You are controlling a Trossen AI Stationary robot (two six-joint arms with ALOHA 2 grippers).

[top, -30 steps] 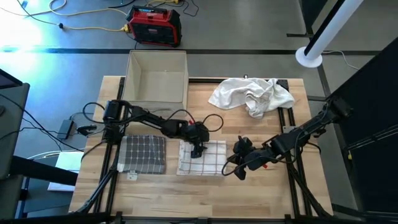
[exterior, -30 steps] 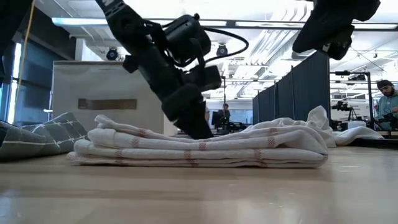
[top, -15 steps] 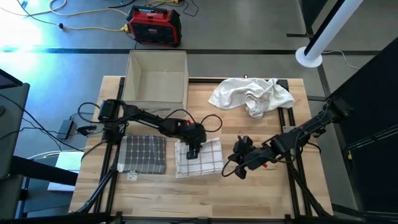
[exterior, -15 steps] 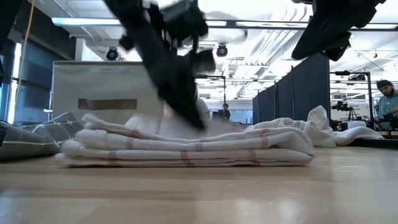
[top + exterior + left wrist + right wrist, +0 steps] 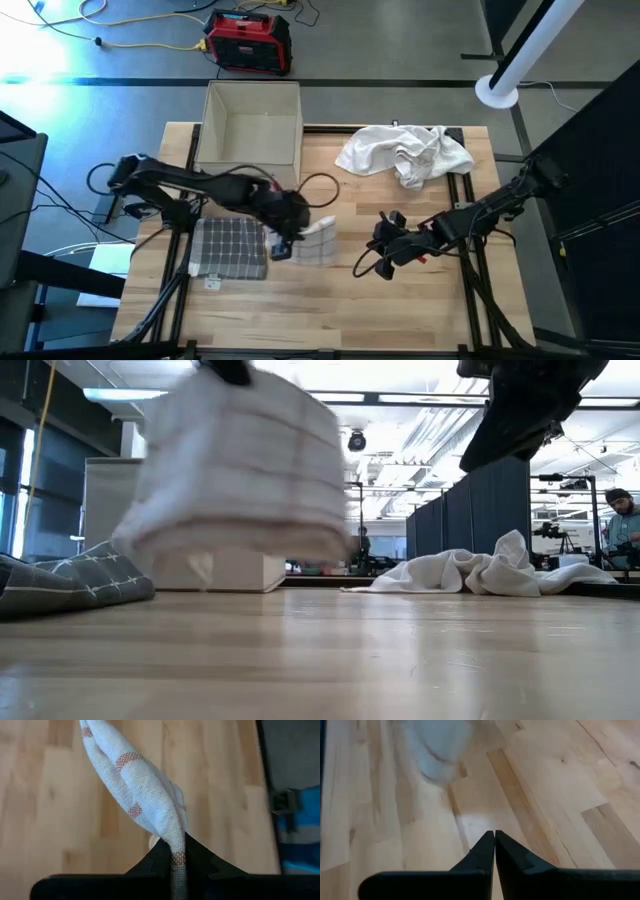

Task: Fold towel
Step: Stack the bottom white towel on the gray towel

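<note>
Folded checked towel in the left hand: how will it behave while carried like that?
Likely floppy: the checked towel droops from the left hand, pinched at one edge. Probably light, since that one pinch holds it clear of the table in the low view. Its stacked layers may splay or unfold, as only that edge is clamped.

Folded white red-striped towel [image 5: 314, 243] hanging above table, pinched.

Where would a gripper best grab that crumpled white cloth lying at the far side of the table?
Probably from straight above, pinching one of the raised ridges of the crumpled white cloth. It lies heaped in loose folds that stand up off the table, as the low view shows, so a high fold gives the fingers something to close on.
</note>
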